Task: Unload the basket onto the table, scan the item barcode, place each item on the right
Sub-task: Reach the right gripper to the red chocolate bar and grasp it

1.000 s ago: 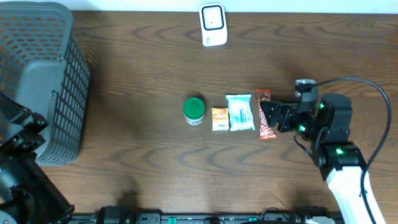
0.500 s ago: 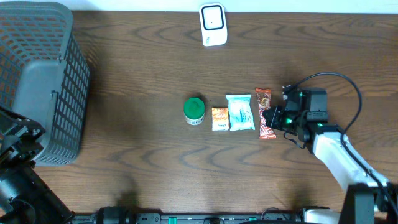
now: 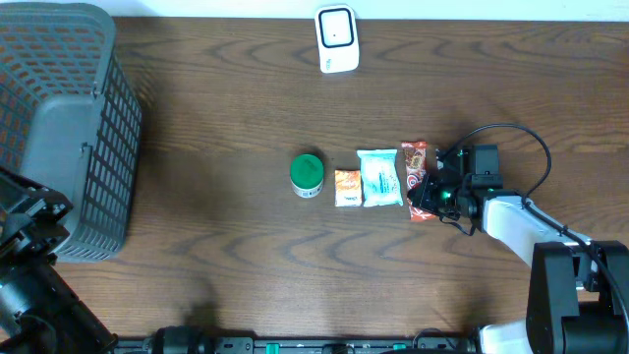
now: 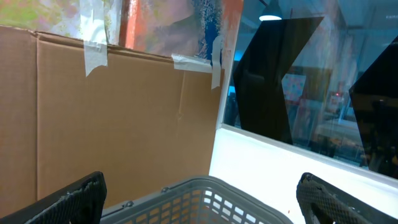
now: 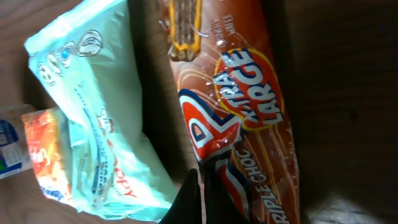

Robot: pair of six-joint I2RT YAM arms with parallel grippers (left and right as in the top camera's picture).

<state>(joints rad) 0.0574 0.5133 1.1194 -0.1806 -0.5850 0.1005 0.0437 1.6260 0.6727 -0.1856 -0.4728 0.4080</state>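
Dark wood-grain tabletop all the way across. We start far to the left of the chocolate bar, where the grey mesh basket sits. The left gripper hangs just over that basket's rim with its fingers spread fully apart and nothing between them, so it is out of the play.

Coming in towards the bar, there is a row of goods. First is a green-lidded jar, then a small orange sachet, then a mint-green pouch lying right beside the bar's left edge. Up-table and left of the bar, well apart from it, the white scanner waits at the far edge.

The chocolate bar lies flat on the wood with its printed front up. No barcode shows on that face, so I'd guess it is underneath.

On the bar's right, the right gripper is low over its near end. The wrist view shows the right gripper with jaws pressed together, tips at the wrapper's left edge where it meets the pouch. I cannot tell whether a fold of film is caught between them.

As for progress, it looks like early days. The item is not at the scanner and nothing has been scanned. A secure pick, the carry up-table and presenting the barcode side all appear to be left.
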